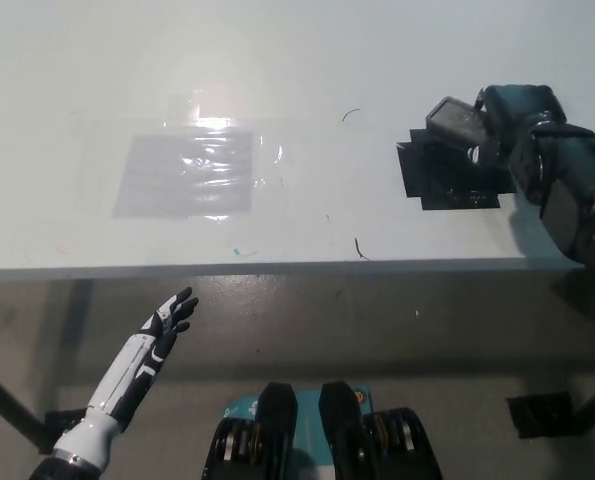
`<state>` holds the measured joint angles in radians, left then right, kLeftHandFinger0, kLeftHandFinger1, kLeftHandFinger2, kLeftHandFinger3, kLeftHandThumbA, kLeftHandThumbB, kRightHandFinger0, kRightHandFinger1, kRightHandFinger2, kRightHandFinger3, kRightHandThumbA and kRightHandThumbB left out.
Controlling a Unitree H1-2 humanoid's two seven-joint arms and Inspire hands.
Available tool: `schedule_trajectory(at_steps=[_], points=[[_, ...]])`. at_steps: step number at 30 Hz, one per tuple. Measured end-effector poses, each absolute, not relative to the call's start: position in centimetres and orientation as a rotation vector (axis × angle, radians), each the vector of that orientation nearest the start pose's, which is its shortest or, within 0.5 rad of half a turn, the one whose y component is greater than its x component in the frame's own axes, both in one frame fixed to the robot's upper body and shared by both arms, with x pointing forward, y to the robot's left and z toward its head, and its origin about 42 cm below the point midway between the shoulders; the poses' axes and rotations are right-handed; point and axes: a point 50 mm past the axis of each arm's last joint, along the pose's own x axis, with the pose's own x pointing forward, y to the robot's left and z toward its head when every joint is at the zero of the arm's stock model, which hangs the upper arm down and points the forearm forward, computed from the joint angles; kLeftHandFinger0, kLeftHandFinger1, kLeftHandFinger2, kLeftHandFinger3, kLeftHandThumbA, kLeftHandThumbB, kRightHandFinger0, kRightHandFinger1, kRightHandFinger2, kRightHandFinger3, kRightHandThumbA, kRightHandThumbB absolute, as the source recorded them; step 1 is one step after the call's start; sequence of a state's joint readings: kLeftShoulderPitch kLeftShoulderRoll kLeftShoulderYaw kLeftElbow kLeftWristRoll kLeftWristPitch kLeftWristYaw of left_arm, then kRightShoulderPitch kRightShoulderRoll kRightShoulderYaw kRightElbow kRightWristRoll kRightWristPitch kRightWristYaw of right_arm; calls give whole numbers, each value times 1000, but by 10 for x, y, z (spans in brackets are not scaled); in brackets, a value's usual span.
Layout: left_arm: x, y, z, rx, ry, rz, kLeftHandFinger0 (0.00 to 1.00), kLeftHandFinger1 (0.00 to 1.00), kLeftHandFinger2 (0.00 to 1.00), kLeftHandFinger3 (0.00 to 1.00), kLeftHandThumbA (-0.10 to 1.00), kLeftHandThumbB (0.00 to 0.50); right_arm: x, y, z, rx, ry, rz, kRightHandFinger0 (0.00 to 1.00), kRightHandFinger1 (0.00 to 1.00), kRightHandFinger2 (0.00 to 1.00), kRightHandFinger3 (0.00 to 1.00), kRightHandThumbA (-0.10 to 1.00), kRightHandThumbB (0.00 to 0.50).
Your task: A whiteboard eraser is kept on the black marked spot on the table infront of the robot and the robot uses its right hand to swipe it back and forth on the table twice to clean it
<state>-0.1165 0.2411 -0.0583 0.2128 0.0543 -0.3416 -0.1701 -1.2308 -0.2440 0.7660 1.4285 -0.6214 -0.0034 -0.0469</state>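
Right hand grips the eraser at upper right, over the black spot; press flat, sweep evenly across the table.

Whiteboard eraser: small dark grey block, tilted, lifted at the upper edge of the black marked spot, toward 2 o'clock on the table. Held by the black right hand, fingers wrapped on its right end. Black marked spot: dark square patch, mostly uncovered, lying flat at 3 o'clock.
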Motion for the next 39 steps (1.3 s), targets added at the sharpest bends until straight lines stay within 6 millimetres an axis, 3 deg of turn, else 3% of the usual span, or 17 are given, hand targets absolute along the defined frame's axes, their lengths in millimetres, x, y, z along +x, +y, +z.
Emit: schedule_trajectory(at_steps=[1, 2, 4, 8, 9, 13, 16, 17, 19, 21, 23, 25, 29, 34, 36, 37, 39], points=[[317, 265, 98, 312, -212, -271, 1000, 1000, 1000, 1000, 1000, 440, 583, -219, 258, -1637, 107, 229, 10, 28, 131, 404, 152, 239], [317, 265, 98, 312, -211, -272, 1000, 1000, 1000, 1000, 1000, 439, 582, -214, 254, -1684, 84, 271, 7, 28, 141, 416, 155, 238], [316, 265, 97, 312, -209, -273, 1000, 1000, 1000, 1000, 1000, 434, 581, -207, 252, -1714, 66, 301, 135, 156, 300, 511, 158, 236], [310, 266, 92, 310, -194, -272, 1000, 1000, 1000, 1000, 1000, 450, 580, -196, 252, -1745, 28, 344, 40, 69, 203, 417, 151, 221], [308, 266, 91, 309, -189, -271, 1000, 1000, 1000, 1000, 1000, 456, 580, -193, 251, -1743, 23, 352, 106, 137, 281, 530, 190, 202], [305, 267, 88, 309, -179, -271, 1000, 1000, 1000, 1000, 1000, 440, 580, -184, 251, -1717, 10, 375, 0, 0, 69, 197, 130, 189], [301, 268, 84, 306, -168, -272, 1000, 1000, 1000, 1000, 1000, 444, 578, -171, 250, -1680, -19, 401, 123, 256, 313, 356, 190, 167], [299, 267, 83, 305, -163, -273, 1000, 1000, 1000, 1000, 1000, 443, 577, -166, 249, -1672, -27, 412, 191, 297, 327, 362, 175, 165], [296, 267, 79, 302, -152, -273, 1000, 1000, 1000, 1000, 1000, 434, 575, -154, 247, -1659, -48, 434, 63, 186, 218, 206, 76, 179], [290, 266, 74, 295, -137, -272, 1000, 1000, 1000, 1000, 1000, 442, 572, -134, 247, -1647, -90, 470, 15, 189, 228, 193, 33, 178], [286, 265, 69, 285, -129, -268, 1000, 1000, 1000, 1000, 1000, 451, 568, -114, 246, -1632, -133, 509, 0, 210, 270, 166, 27, 199], [285, 263, 67, 275, -133, -258, 1000, 1000, 1000, 1000, 1000, 442, 563, -92, 245, -1620, -173, 550, 20, 230, 303, 246, 66, 194], [285, 261, 65, 255, -150, -222, 1000, 1000, 1000, 1000, 1000, 355, 553, -51, 249, -1605, -245, 625, 0, 73, 194, 93, 1, 218], [285, 262, 67, 247, -176, -198, 1000, 1000, 1000, 1000, 1000, 338, 539, -7, 256, -1610, -336, 702, 0, 9, 172, 55, -66, 232], [287, 263, 69, 247, -188, -192, 1000, 1000, 1000, 1000, 1000, 339, 535, 2, 256, -1629, -364, 728, 0, 65, 241, 135, -58, 228], [288, 263, 70, 248, -190, -191, 1000, 1000, 1000, 1000, 1000, 353, 535, 2, 255, -1639, -365, 731, 55, 105, 279, 255, -50, 233], [288, 266, 71, 250, -192, -184, 1000, 1000, 1000, 1000, 1000, 368, 535, 1, 254, -1660, -363, 734, 34, 76, 201, 405, -41, 236]])
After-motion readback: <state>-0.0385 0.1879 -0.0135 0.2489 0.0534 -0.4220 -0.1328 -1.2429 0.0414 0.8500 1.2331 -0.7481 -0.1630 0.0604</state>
